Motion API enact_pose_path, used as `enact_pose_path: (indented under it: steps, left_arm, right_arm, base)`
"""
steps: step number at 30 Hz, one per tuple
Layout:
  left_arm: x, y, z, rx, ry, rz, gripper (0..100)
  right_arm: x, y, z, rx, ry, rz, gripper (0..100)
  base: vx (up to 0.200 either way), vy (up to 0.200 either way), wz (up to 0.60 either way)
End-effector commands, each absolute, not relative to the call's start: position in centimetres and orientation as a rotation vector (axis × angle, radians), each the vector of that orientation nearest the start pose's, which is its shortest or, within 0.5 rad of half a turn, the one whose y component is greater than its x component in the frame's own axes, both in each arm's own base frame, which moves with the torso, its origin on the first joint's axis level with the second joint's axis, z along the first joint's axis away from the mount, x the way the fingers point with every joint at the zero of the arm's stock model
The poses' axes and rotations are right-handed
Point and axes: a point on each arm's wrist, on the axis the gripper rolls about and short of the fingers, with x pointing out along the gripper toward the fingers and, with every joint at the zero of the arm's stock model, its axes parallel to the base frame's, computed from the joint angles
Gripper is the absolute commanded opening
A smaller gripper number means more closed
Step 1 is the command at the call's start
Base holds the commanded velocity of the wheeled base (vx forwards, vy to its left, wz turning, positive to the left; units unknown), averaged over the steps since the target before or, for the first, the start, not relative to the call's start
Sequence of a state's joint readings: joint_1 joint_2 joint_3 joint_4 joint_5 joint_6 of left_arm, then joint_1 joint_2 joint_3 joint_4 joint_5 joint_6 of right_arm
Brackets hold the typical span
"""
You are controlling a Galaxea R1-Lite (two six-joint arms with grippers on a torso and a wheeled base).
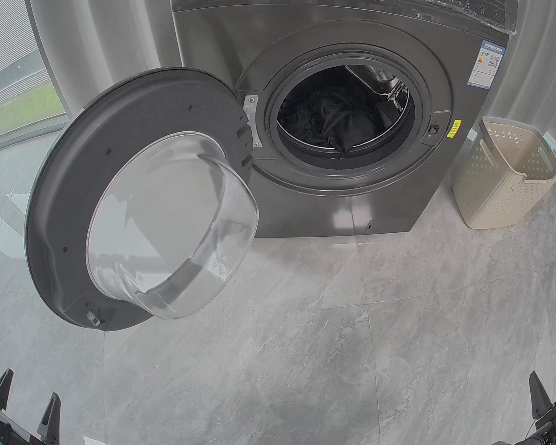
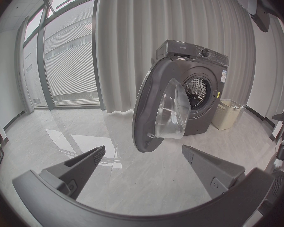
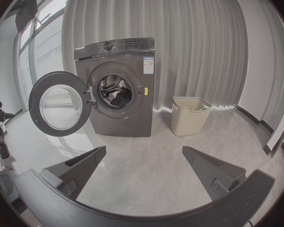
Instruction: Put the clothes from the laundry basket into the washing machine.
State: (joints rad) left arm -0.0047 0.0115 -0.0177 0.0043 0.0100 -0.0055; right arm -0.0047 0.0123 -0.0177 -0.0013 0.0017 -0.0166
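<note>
Two hands hang low with fingers apart, holding nothing: left hand (image 1: 28, 397) and right hand (image 1: 551, 372), both well back from the washing machine (image 1: 352, 211). Dark clothes (image 1: 333, 115) lie inside its drum. The door (image 1: 74, 186) stands wide open on the left; the laundry basket (image 1: 506, 180) sits just beside the machine's right side. Open floor (image 1: 352, 341) lies between.

Open door (image 1: 142, 199) beside unblocked drum mouth (image 1: 343, 115)

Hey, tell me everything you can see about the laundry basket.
The laundry basket is cream plastic, rectangular with rounded corners. Its walls are dotted with small holes, and there is a greyish handle at the rim. It stands upright on the grey tiled floor, to the right of the washing machine, close but apart, before a white curtain. What shows of its inside is bare.
</note>
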Motion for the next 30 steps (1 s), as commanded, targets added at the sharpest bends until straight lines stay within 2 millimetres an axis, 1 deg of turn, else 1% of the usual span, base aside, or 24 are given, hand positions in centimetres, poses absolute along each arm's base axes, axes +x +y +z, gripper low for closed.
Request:
enact_pose_path:
  steps: [1,19,20,21,22,23,24,26,29,30]
  left_arm:
    - [-2.3,0.0,7.5,-0.006,0.003,0.002,100]
    - [-2.3,0.0,7.5,0.003,0.003,0.011,100]
    - [-2.3,0.0,7.7,-0.003,-0.011,0.015,100]
    - [-2.6,0.0,8.9,-0.013,-0.063,0.021,100]
    - [-3.2,0.0,11.0,-0.02,-0.146,0.034,100]
    - [-3.5,0.0,12.4,-0.023,-0.183,0.038,100]
    - [-3.4,0.0,13.4,-0.023,-0.184,0.033,100]
    - [-2.5,0.1,13.9,-0.011,-0.124,0.018,100]
    - [-0.3,0.1,14.4,-0.007,0.009,-0.043,100]
    - [-0.1,0.0,14.5,-0.007,0.014,-0.047,100]
  right_arm:
    - [-2.3,0.0,7.6,-0.017,-0.002,-0.003,100]
    - [-2.3,0.0,7.5,-0.014,0.0,-0.011,100]
    - [-2.3,0.0,7.5,-0.014,0.0,-0.011,100]
    - [-2.3,0.0,7.5,-0.014,0.0,-0.011,100]
    - [-2.3,0.0,7.5,-0.015,0.0,-0.011,100]
    - [-2.3,0.0,7.5,-0.015,0.0,-0.011,100]
    - [-2.3,0.0,7.5,-0.015,0.0,-0.011,100]
    - [-2.3,0.0,7.5,-0.015,0.0,-0.011,100]
    - [-2.3,0.0,7.5,-0.015,0.0,-0.011,100]
    - [-2.3,0.0,7.5,-0.014,0.0,-0.011,100]
  base:
    - [0.0,0.0,0.0]
    - [0.0,0.0,0.0]
    - [0.0,0.0,0.0]
    - [0.0,0.0,0.0]
    - [0.0,0.0,0.0]
    - [0.0,0.0,0.0]
    - [0.0,0.0,0.0]
    - [0.0,0.0,0.0]
    - [0.0,0.0,0.0]
    - [0.0,0.0,0.0]
